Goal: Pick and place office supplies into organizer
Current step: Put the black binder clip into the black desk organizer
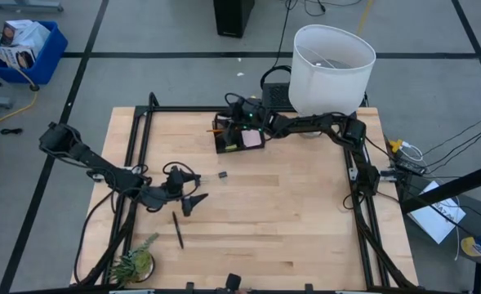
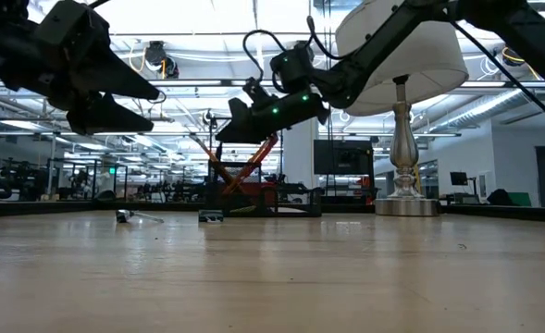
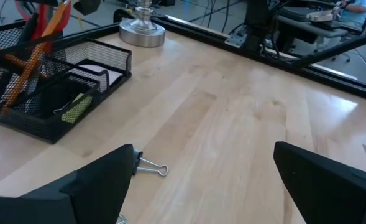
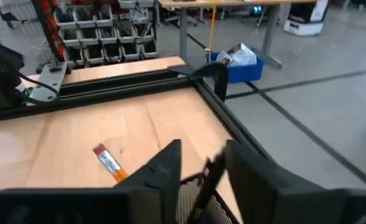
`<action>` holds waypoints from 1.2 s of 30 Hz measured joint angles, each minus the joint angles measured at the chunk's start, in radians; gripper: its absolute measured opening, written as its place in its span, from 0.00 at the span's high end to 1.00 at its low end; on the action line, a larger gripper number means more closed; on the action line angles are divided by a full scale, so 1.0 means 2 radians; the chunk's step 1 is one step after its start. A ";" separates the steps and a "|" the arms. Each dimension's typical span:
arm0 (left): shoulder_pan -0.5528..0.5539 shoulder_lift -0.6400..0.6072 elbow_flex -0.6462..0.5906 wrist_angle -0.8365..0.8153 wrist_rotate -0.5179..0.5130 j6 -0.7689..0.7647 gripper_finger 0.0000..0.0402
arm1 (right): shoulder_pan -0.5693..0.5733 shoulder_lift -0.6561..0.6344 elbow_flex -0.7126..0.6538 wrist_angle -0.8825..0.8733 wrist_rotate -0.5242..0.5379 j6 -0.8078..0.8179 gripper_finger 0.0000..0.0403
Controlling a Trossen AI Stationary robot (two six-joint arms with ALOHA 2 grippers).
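Observation:
The black mesh organizer stands at the table's far middle. It holds orange pencils, red-handled scissors, a yellow-green eraser and a pink pad. My right gripper hovers over its far left part, fingers parted, with a black pen standing upright between them. My left gripper hangs open above the table's near left, touching nothing. A black clip lies on the wood just under it. A second black pen lies flat on the table nearer the front edge. My right gripper reaches about level over the organizer from the table's right, and the black pen stands in the gap close to one finger. A gap shows between the pen and the other finger. I cannot tell whether the gripper touches the pen.
A white-shaded lamp stands at the far right behind the organizer, its metal base on the table. A small green plant sits at the near left corner. A black frame rail borders the wooden top.

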 joint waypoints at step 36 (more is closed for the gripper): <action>0.002 0.000 0.000 -0.016 0.073 -0.040 0.02 | 0.177 -0.049 -0.060 -0.191 -0.010 -0.159 0.56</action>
